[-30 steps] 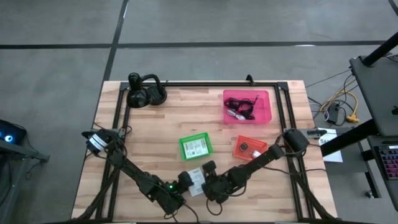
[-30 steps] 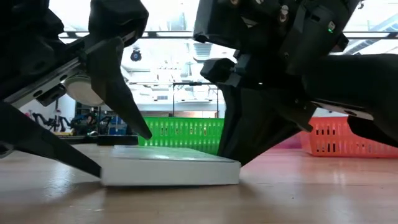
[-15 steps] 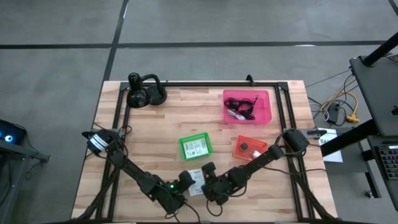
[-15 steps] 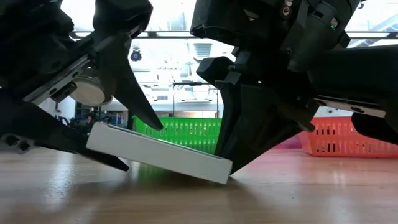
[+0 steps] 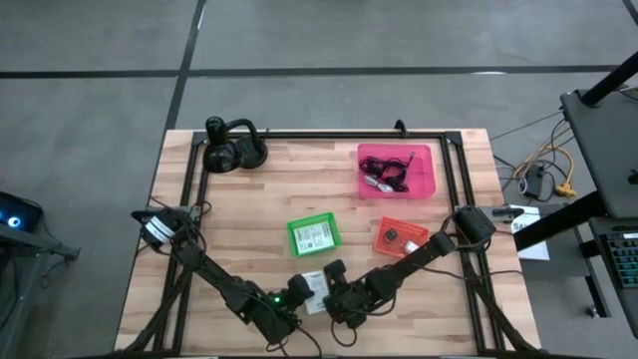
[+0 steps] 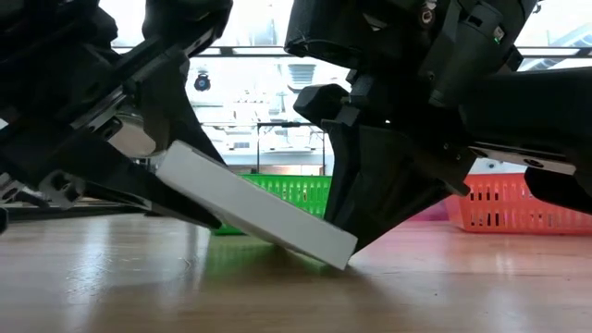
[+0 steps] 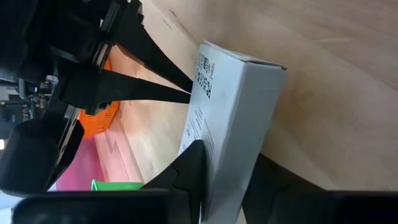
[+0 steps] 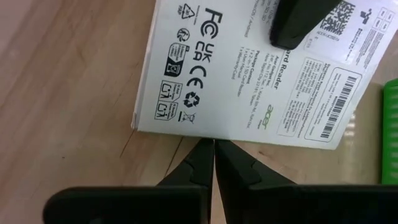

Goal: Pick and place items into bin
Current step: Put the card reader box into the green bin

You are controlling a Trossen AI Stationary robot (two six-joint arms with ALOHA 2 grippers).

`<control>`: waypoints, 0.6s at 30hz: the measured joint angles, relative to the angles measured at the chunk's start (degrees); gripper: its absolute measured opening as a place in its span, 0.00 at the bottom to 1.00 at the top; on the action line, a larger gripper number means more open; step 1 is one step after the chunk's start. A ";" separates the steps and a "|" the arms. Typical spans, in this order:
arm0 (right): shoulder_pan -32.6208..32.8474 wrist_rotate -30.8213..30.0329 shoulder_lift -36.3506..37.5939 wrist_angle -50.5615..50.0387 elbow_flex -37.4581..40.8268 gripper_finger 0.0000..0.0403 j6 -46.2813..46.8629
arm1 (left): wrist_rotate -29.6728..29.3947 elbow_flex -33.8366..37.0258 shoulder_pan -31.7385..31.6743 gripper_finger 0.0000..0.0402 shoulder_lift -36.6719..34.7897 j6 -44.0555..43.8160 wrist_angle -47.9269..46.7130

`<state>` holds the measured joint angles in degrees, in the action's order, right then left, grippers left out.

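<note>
A flat white box (image 5: 314,286) with printed labels (image 8: 249,81) lies between my two grippers near the table's near edge. In the low view it is tilted (image 6: 250,213), its left end raised and its right end down on the wood. My left gripper (image 5: 299,291) is shut on the raised end. My right gripper (image 5: 332,289) is shut, and its fingertips (image 8: 214,146) meet the box's right edge. My left gripper pinches the box's left end (image 7: 214,155) between its two fingers, one on the top face (image 6: 180,111) and one beneath (image 6: 157,196), coming slantwise from the table's left. The box tilts, its right lower edge (image 6: 338,261) resting on the table. My right gripper's shut fingers (image 8: 205,158) touch the box's right edge (image 8: 214,138) at table height, slanting down from the right. The tilted box leans against them at its low end (image 6: 350,248).
A green bin (image 5: 314,236) with a white packet and an orange bin (image 5: 401,237) with a dark piece stand just beyond the grippers. A pink bin (image 5: 397,170) with cables sits far right. Black headphones (image 5: 234,150) rest at the far left corner.
My left gripper has risen with the box's left end and tipped it. The box, flat on the table a second ago, now slopes steeply. Its right end has stayed on the wood against my right gripper's shut fingers.
</note>
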<state>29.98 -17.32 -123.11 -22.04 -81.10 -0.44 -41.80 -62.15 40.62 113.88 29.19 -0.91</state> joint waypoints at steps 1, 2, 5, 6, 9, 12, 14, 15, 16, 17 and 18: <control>0.00 0.01 0.00 -0.02 0.00 0.02 0.01 | -0.14 0.00 0.03 0.15 -0.11 0.02 0.09; 0.00 0.00 0.01 -0.02 0.00 0.02 0.01 | -0.16 0.02 0.04 0.15 -0.25 0.03 0.26; 0.02 -0.05 0.04 -0.04 0.00 0.02 0.01 | -0.04 0.08 0.04 0.14 -0.96 0.03 0.36; 0.02 -0.19 0.04 -0.02 0.00 0.02 0.01 | 0.18 0.09 0.02 0.14 -1.21 -0.08 0.34; 0.02 -0.21 0.16 -0.02 0.00 0.02 1.06 | 0.68 0.13 -0.02 0.14 -1.98 -0.31 0.24; 0.06 -0.20 0.50 -0.41 0.02 0.02 2.30 | 0.67 0.13 0.04 0.13 -2.16 -0.31 0.27; 0.15 -0.21 0.94 -0.77 0.09 0.02 3.19 | 0.38 0.13 0.04 0.13 -2.18 -0.31 0.25; 0.18 -0.18 1.34 -0.92 0.09 0.02 3.28 | 0.28 0.13 0.04 0.13 -2.18 -0.31 0.26; 0.23 -0.21 1.68 -1.05 0.09 0.02 3.32 | 0.24 0.15 0.04 0.13 -2.18 -0.31 0.24; 0.34 -0.27 2.04 -1.13 0.09 0.02 3.36 | 0.18 0.15 0.04 0.13 -2.22 -0.33 0.24; 0.44 -0.61 2.43 -1.37 0.09 0.02 3.35 | 0.16 0.15 0.07 0.13 -2.25 -0.33 0.26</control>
<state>30.42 -17.93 -120.68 -23.41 -81.01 2.91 -41.65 -62.00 40.69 111.63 28.86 -0.65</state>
